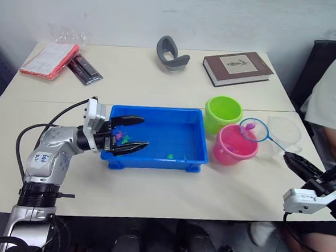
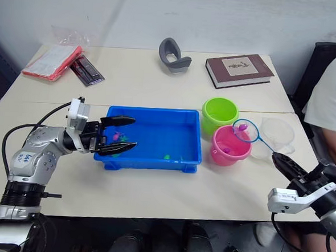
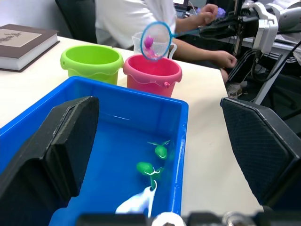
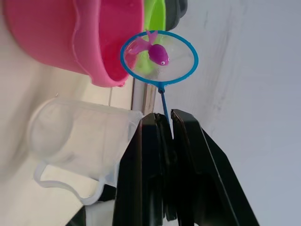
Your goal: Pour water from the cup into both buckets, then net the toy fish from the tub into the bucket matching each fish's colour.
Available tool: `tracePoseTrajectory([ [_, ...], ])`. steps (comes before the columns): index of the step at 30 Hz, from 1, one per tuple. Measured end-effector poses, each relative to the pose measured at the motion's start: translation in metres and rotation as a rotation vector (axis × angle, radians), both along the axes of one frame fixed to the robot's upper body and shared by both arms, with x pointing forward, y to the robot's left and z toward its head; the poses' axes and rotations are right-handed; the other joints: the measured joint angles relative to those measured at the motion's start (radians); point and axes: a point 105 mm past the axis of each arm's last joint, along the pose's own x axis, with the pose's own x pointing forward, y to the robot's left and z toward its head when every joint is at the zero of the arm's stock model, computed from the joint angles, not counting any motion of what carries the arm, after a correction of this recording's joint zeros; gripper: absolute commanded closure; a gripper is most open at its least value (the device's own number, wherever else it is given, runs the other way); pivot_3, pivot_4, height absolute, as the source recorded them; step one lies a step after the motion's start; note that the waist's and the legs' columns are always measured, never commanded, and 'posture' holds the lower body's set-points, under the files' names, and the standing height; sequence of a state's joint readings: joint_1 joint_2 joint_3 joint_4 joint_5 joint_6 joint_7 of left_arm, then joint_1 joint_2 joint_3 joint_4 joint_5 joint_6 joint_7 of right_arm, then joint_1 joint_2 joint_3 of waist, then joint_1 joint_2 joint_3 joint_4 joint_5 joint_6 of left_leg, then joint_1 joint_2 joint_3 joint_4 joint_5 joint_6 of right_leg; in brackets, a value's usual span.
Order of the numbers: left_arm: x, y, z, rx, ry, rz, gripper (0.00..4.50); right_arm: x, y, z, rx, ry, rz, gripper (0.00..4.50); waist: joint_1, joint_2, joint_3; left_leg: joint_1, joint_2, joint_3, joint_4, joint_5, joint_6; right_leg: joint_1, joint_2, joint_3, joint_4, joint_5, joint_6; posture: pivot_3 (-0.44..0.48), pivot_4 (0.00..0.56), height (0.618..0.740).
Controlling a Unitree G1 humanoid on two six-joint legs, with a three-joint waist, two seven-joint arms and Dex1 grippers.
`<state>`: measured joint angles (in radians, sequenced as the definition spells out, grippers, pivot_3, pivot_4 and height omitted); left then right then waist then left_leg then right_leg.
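The blue tub (image 1: 154, 159) sits mid-table. A few green toy fish (image 3: 161, 151) lie in it, and more fish (image 1: 119, 136) rest at its left end. My left gripper (image 1: 134, 134) hangs open over that left end, holding nothing. Right of the tub stand the lime green bucket (image 1: 223, 112) and the pink bucket (image 1: 234, 144). My right gripper (image 4: 163, 117) is shut on the thin handle of the net (image 1: 253, 130). The net's blue hoop hovers over the pink bucket's far right rim with a magenta fish (image 4: 157, 52) in its mesh. The clear cup (image 1: 281, 136) stands just right of the pink bucket.
A brown book (image 1: 237, 68), a grey curved object (image 1: 172, 54), a red notebook (image 1: 49, 59) and a dark packet (image 1: 84, 69) lie along the table's far side. A person in a white shirt (image 1: 332, 96) sits at the right edge.
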<state>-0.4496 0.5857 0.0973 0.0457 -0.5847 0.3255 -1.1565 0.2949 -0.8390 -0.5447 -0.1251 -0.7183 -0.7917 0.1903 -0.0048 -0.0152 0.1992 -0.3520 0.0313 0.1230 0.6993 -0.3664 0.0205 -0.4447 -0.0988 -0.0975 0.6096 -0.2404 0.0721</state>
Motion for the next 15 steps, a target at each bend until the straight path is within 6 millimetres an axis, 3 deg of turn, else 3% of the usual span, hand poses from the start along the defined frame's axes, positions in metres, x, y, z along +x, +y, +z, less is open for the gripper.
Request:
tracePoseTrajectory([
  [4, 0.000, 0.000, 0.000, -0.002, -0.001, 0.003, 0.06, 0.001, 0.004, -0.004, -0.003, 0.011, 0.019, 4.50, 0.000, 0.000, 0.000, 0.000, 0.000, 0.000, 0.000, 0.000, 0.000, 0.000, 0.000, 0.001, 0.000, 0.000, 0.000, 0.000, 0.150, 0.740],
  [8, 0.001, 0.000, 0.000, -0.003, -0.002, 0.008, 0.06, 0.005, 0.000, 0.004, 0.003, -0.028, -0.005, 4.50, 0.000, 0.000, 0.000, 0.000, 0.000, 0.000, 0.000, 0.000, 0.000, 0.000, 0.000, 0.001, 0.000, 0.000, 0.000, 0.000, 0.150, 0.740],
  [15, -0.001, 0.001, -0.004, -0.004, 0.007, 0.011, 0.06, -0.005, 0.005, -0.003, -0.031, 0.034, 0.055, 4.50, 0.001, 0.000, 0.000, 0.000, 0.000, 0.000, 0.000, 0.000, 0.000, 0.001, 0.000, 0.001, 0.000, 0.000, 0.000, 0.000, 0.150, 0.740],
])
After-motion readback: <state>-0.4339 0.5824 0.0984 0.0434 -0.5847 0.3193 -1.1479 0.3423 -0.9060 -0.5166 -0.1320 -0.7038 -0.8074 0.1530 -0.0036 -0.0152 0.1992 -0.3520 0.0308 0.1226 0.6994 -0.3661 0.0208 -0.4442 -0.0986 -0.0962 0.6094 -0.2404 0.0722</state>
